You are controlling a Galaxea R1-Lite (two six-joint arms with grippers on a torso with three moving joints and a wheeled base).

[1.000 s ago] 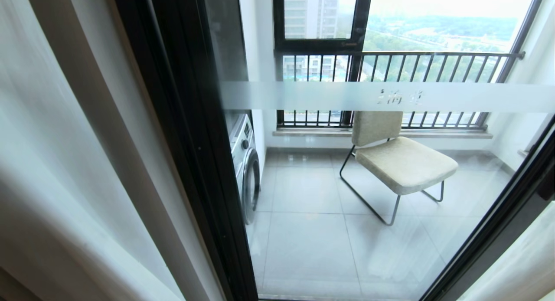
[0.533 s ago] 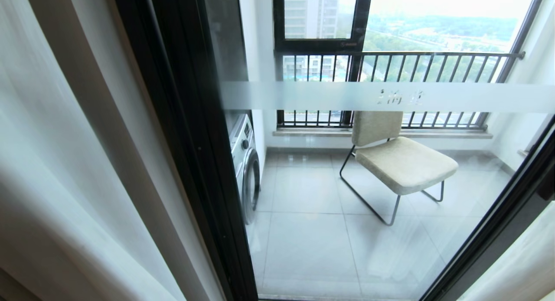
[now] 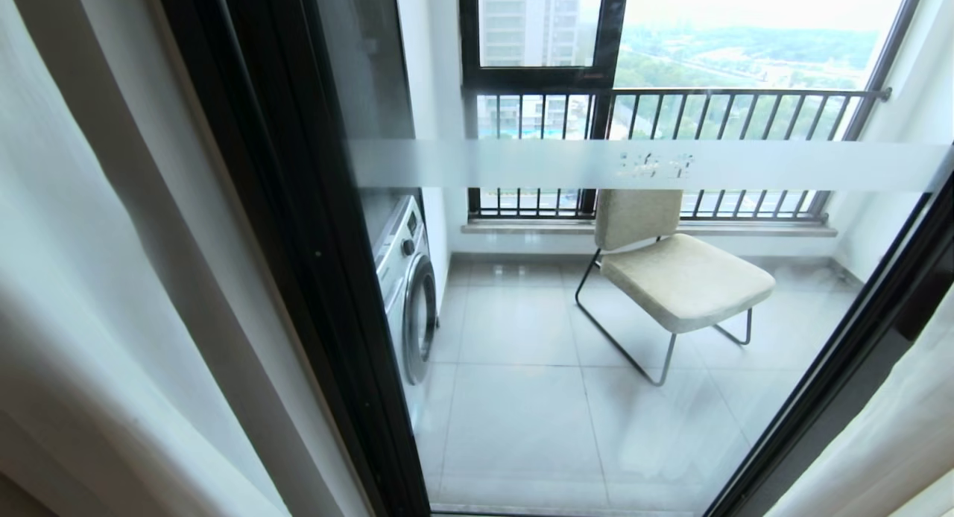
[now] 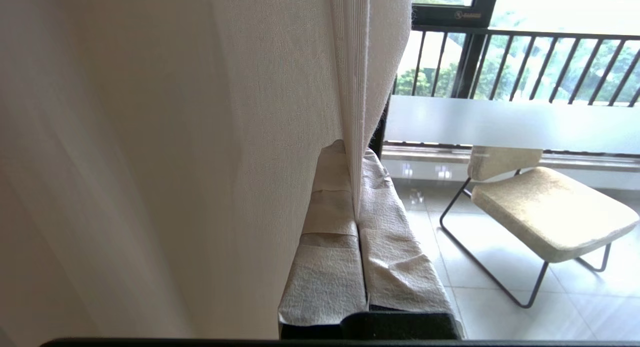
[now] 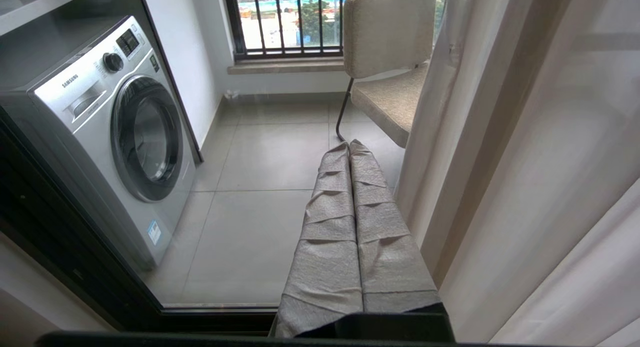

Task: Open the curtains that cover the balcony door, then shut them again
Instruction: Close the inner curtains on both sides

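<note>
Fabric of the pale cream woven curtains (image 4: 280,87) sits pinched between the left gripper (image 4: 352,152) pads, ready for dragging. Right gripper (image 5: 350,147), jaws together and empty, hangs beside the curtain.

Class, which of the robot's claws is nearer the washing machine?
Right. The right claw, shut and empty, points at the floor beside the washing machine; the left claw is clamped on the curtain, farther away.

SAMSUNG on washing machine (image 5: 105,132)
</note>
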